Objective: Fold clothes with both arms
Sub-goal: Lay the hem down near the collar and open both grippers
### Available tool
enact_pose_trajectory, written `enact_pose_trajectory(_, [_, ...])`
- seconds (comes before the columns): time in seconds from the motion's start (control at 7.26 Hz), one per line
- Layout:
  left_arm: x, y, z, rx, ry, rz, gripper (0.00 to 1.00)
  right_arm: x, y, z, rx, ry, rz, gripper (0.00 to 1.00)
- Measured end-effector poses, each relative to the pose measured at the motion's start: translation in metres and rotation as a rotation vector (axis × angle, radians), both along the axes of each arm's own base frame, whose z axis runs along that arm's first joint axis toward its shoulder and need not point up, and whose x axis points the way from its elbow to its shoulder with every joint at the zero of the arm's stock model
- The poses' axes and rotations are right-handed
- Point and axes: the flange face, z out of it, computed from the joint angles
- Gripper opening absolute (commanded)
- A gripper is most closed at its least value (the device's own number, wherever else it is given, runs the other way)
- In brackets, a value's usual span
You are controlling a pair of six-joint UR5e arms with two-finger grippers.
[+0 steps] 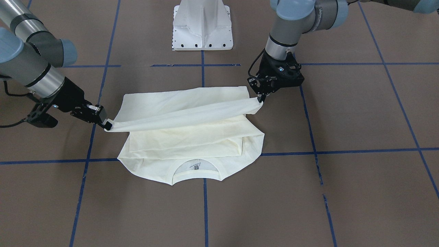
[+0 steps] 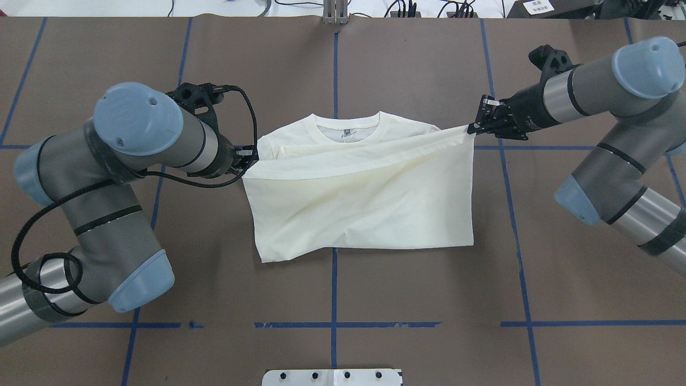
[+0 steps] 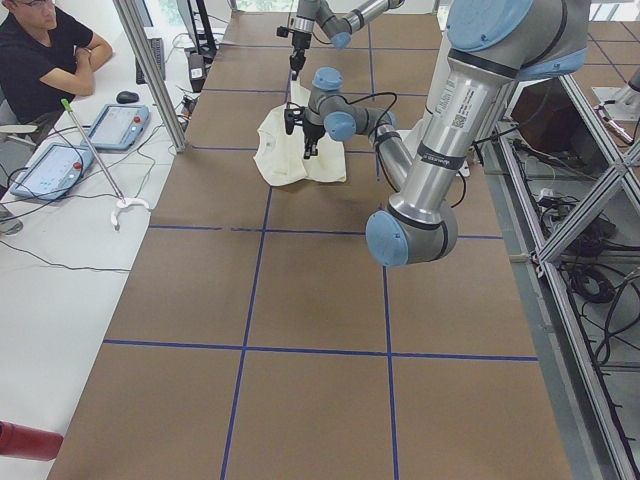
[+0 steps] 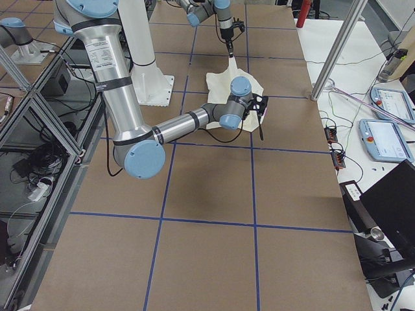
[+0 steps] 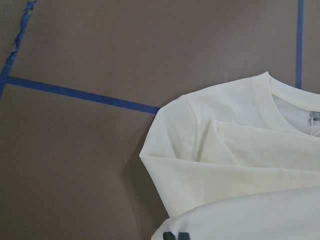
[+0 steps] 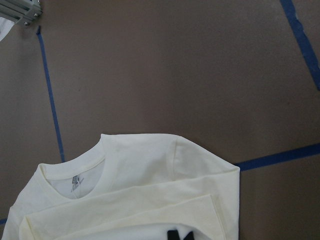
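T-shirt (image 2: pixel 364 198): cream, plain side up, in the middle of the brown table (image 2: pixel 429 289), neckline (image 2: pixel 351 122) on the side away from the robot
Sleeves (image 5: pixel 250 145): folded inward, flat over the body
Hem edge (image 1: pixel 185 115): raised off the table and pulled taut between the two grippers, loose cloth hanging from it down to the fold nearest the robot
Left gripper (image 2: pixel 247 160): fingers clamped on one hem corner, just beside the shirt's left shoulder
Right gripper (image 2: pixel 474 127): fingers pinched together on the other hem corner, just off the shirt's right shoulder, about level with the neckline
Gripper fingertips (image 6: pixel 177 235): a sliver of black on the lifted cloth, at the bottom of both wrist views
Pedestal (image 1: pixel 203 25): white, on the robot's side of the table, apart from the shirt
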Motion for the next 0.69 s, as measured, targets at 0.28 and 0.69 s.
enact_pose_trajectory(0.28, [-0.013,0.007,-0.013,0.0,0.018,0.008,0.0,0.01,-0.006,-0.009,-0.012,-0.032,-0.043,0.0])
enact_pose_trajectory(0.69, [-0.045,0.037,-0.033,-0.014,0.012,0.023,0.0,0.048,0.007,-0.024,-0.013,-0.097,-0.122,0.0])
